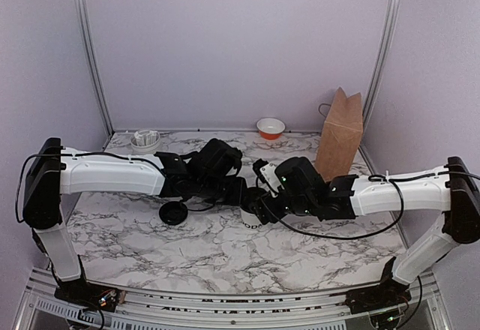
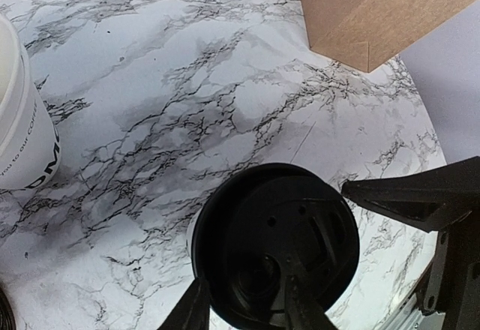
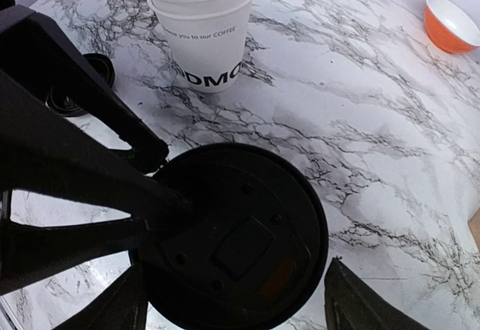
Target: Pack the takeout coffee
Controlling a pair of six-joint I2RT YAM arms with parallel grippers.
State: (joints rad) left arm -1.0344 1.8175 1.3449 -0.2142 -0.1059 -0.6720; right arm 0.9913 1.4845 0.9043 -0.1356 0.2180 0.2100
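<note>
A black round lid (image 2: 277, 225) fills the middle of both wrist views. My left gripper (image 2: 244, 281) is partly open at its near rim, one finger outside the rim and one on top. A thin white edge shows under the lid's left side. In the top view a white cup with dark lettering (image 1: 251, 219) stands right below the two meeting grippers, which hide its top. My right gripper (image 3: 236, 266) is open, with a finger on either side of the lid (image 3: 232, 240) and a gap to the lid on the right.
A stack of nested white cups (image 3: 202, 30) stands just beyond the lid. A second black lid (image 1: 173, 212) lies to the left. A brown paper bag (image 1: 341, 135) stands back right, an orange bowl (image 1: 271, 127) at the back, and a white holder with packets (image 1: 145, 141) back left.
</note>
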